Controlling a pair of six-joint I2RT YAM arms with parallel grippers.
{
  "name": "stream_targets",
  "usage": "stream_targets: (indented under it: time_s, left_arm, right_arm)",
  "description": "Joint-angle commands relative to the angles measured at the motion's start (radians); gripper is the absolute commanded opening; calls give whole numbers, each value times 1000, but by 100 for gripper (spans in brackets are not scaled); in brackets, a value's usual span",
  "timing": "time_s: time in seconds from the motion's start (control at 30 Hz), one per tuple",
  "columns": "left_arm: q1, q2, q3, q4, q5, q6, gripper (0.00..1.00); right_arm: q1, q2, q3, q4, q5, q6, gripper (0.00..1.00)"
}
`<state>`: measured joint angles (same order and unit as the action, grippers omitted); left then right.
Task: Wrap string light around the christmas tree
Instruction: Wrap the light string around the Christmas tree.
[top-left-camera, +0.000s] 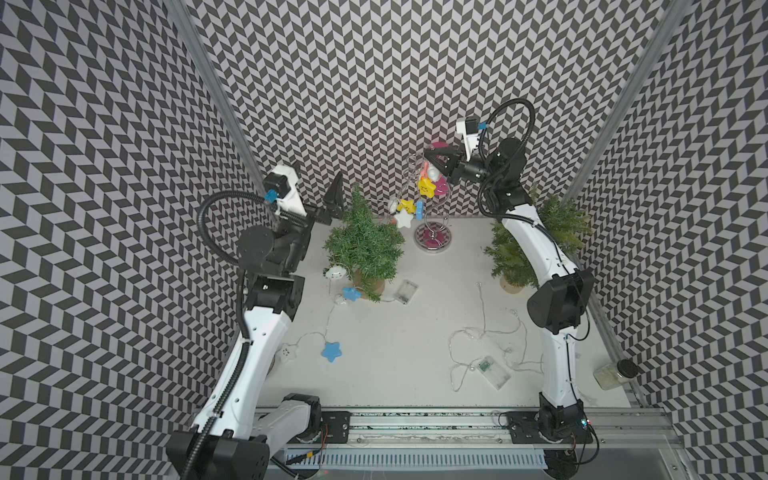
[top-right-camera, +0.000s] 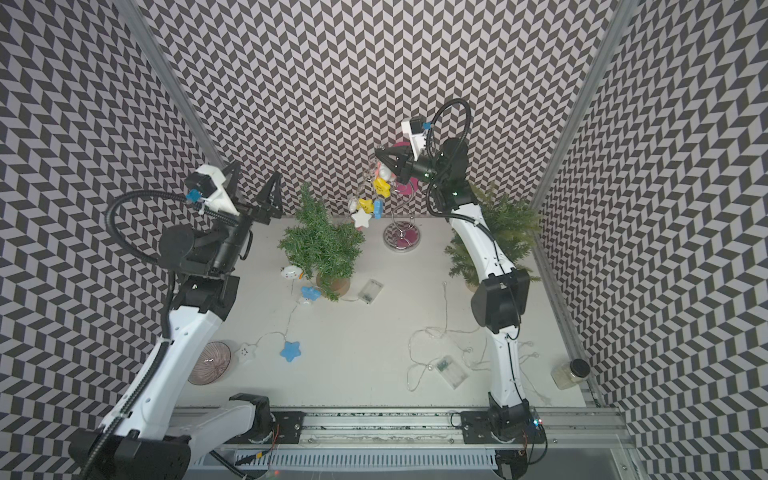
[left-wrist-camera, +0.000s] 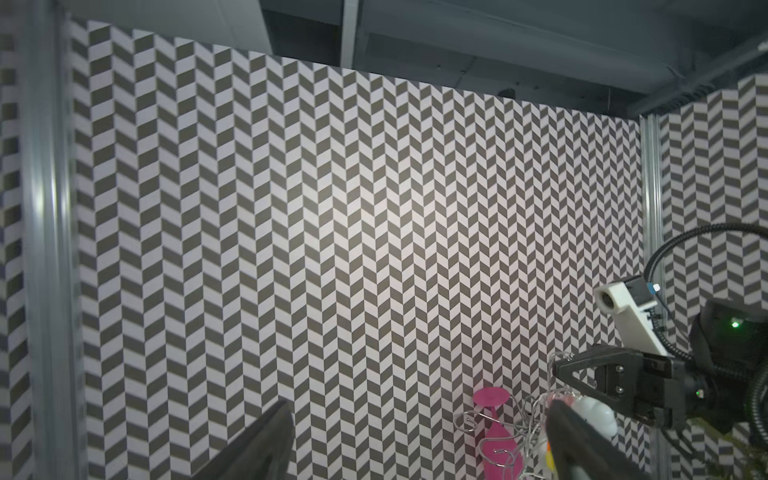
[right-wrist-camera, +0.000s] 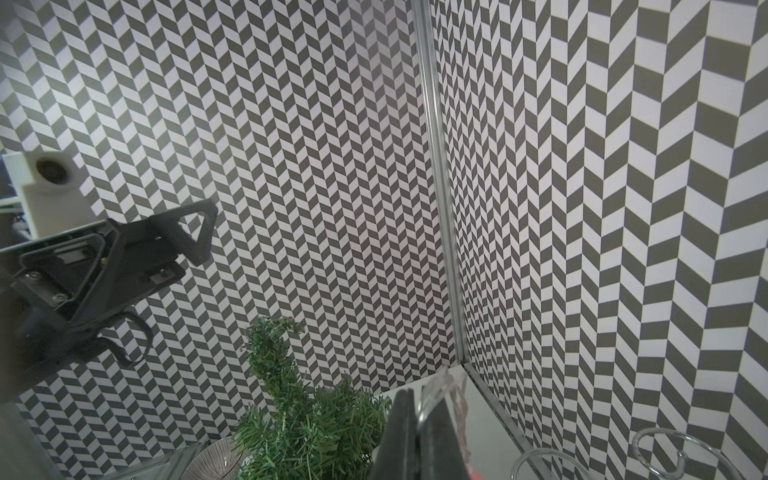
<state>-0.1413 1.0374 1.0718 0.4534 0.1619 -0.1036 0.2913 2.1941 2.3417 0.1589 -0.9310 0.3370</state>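
Chevron-papered walls (top-left-camera: 374, 83) are seen behind a white table (top-left-camera: 415, 332). The right gripper (top-left-camera: 428, 154) is clamped shut on the string light (top-left-camera: 407, 204), raised at one o'clock from the christmas tree (top-left-camera: 363, 241); the left gripper (top-right-camera: 255, 170) is spread wide and empty at ten o'clock. A winding pass is judged under way; next, the strand must be carried round the crown without snagging. Star and cloud lamps are bunched below the grip, while others are trailed over the table from the trunk's foot towards seven o'clock.
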Motion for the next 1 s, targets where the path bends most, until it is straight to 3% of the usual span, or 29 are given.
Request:
stream_targets:
  time_s: [0.0,0.13,0.3,0.37,0.47,0.6,0.73,0.97]
  left_arm:
    - [-3,-123,-240,70,-97,-205,85]
    - [0,-281,-378,-7,-185,-243,75]
    - [7,-414,-531,-126,-259,-309,69]
    - [24,-447,-613,-111,-185,-352,67]
    - [26,-466,-684,-68,-113,-369,62]
    - [27,-452,-701,-65,-179,-366,62]
    - [24,-399,-742,21,-44,-394,60]
    - [-25,-409,-797,65,-95,-371,63]
  right_arm:
    - [0,-13,-5,-4,-10,-19,0]
    - [22,-52,-31,-83,-8,-86,0]
    - [61,-130,-102,-230,133,-238,0]
    - [66,-150,-139,-255,160,-258,0]
    - [80,-155,-138,-311,174,-287,0]
    - [101,-147,-105,-327,217,-308,0]
    - [101,-115,35,-416,222,-310,0]
    - [134,-197,13,-437,233,-331,0]
